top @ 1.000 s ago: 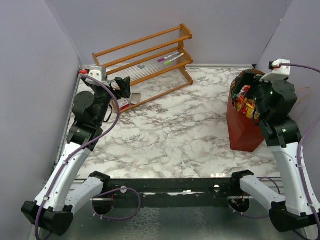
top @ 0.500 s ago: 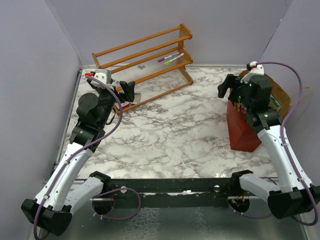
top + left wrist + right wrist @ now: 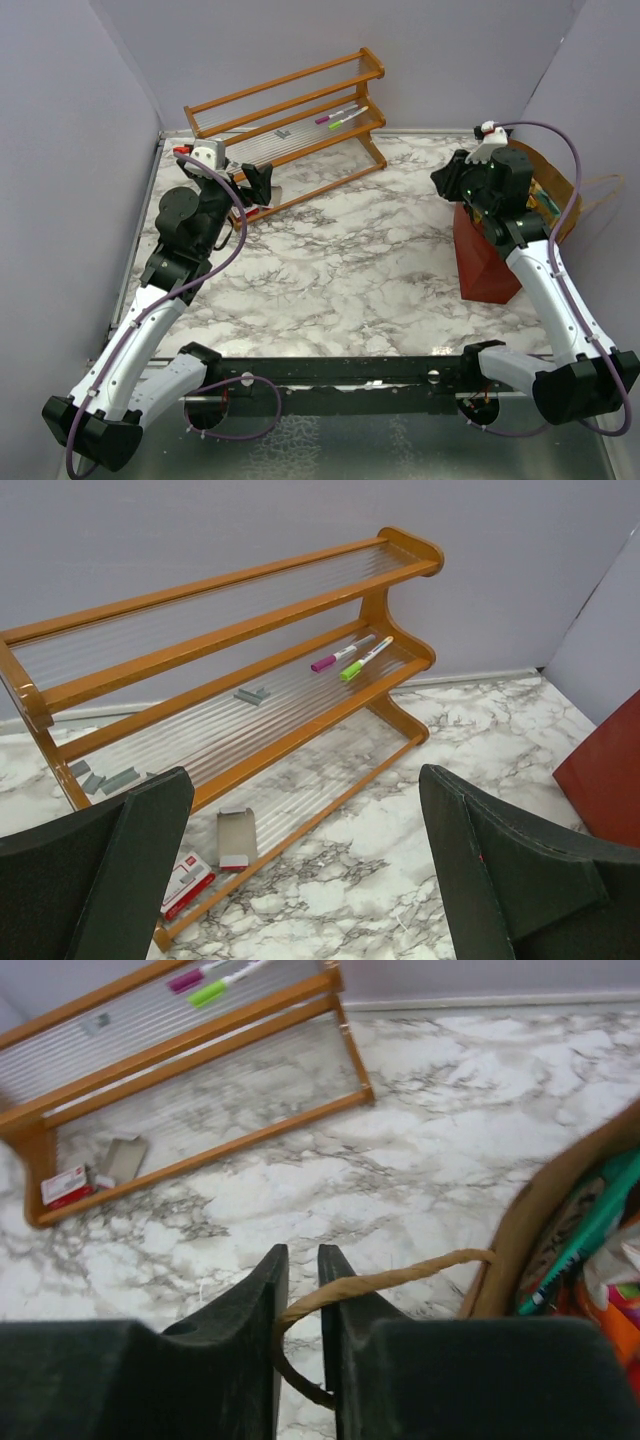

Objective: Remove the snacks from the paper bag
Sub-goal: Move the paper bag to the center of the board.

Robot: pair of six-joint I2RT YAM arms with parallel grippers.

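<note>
Step in hand: securing the bag (image 3: pixel 487 265), standing at the right with snacks (image 3: pixel 615 1305) inside, right gripper (image 3: pixel 300 1260) clamped on its handle (image 3: pixel 400 1276); left gripper (image 3: pixel 305 820) wide open, empty, facing the rack (image 3: pixel 230 632). Next, probably tip by the handle, gently enough not to tear it. No writing legible; too blurred.

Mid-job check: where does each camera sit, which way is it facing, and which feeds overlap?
Top external: above and behind, looking down on the table, rack and paper bag; left arm and right arm show whole.
Left wrist: on the left arm, facing rack and pens; open fingers frame the view.
Right wrist: on the right arm, facing across the table toward the rack; fingers pinch the bag's handle, snacks at right.
Shared: both wrist views show rack and pens.
</note>
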